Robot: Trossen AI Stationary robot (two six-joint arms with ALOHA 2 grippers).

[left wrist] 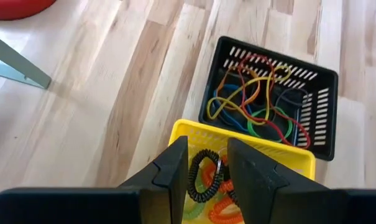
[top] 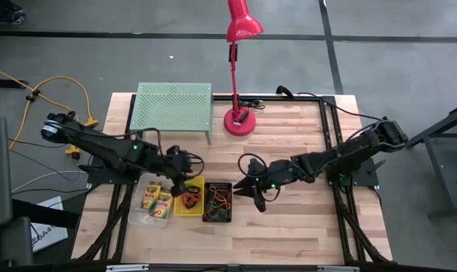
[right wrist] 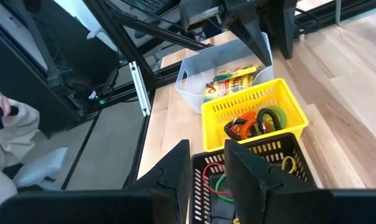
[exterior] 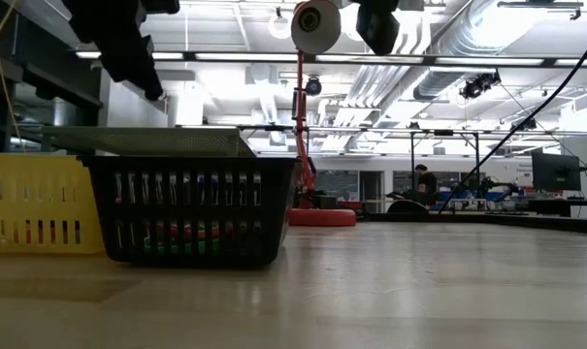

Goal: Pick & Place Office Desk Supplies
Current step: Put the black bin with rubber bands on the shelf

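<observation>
At the front edge of the table three bins stand in a row: a clear bin (top: 147,202) holding crayon boxes (top: 158,200), a yellow bin (top: 189,197) touching it with coiled loops (left wrist: 207,186) inside, and a black mesh bin (top: 218,201) full of thin coloured bands (left wrist: 256,99). The left gripper (top: 187,187) hangs above the yellow bin, its fingers (left wrist: 173,171) a narrow gap apart and holding nothing. The right gripper (top: 252,189) hovers just beside the black mesh bin, its fingers likewise slightly apart and empty. Farther back stand a light-green rack (top: 173,107) and a red lamp (top: 239,119). A person's sleeve (right wrist: 2,124) shows beyond the table.
</observation>
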